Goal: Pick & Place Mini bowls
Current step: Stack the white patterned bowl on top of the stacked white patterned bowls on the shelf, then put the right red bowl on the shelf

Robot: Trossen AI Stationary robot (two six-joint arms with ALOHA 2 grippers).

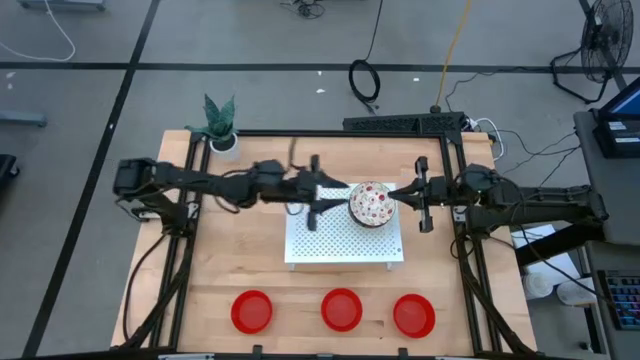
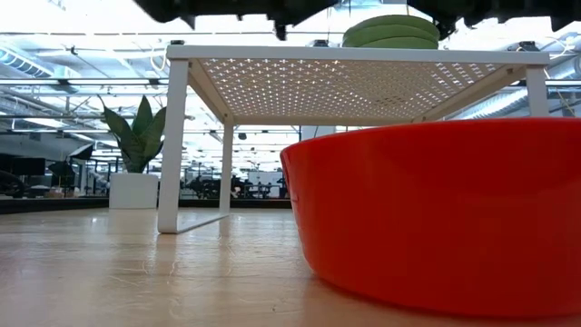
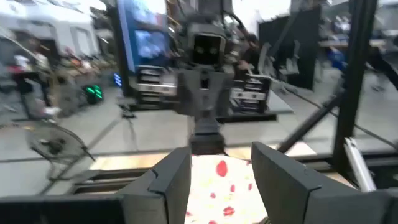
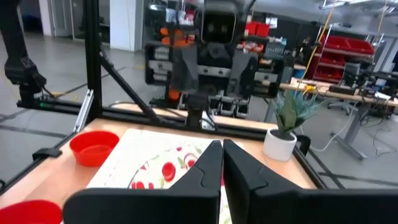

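High view, speckled bowl stack (image 1: 370, 203) count unclear, grippers flanking

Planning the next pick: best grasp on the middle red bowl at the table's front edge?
Take the middle red bowl by its rim, coming straight down from above, one finger inside and one outside the wall. It sits upright and open, with clear space between it and the red bowls on either side.
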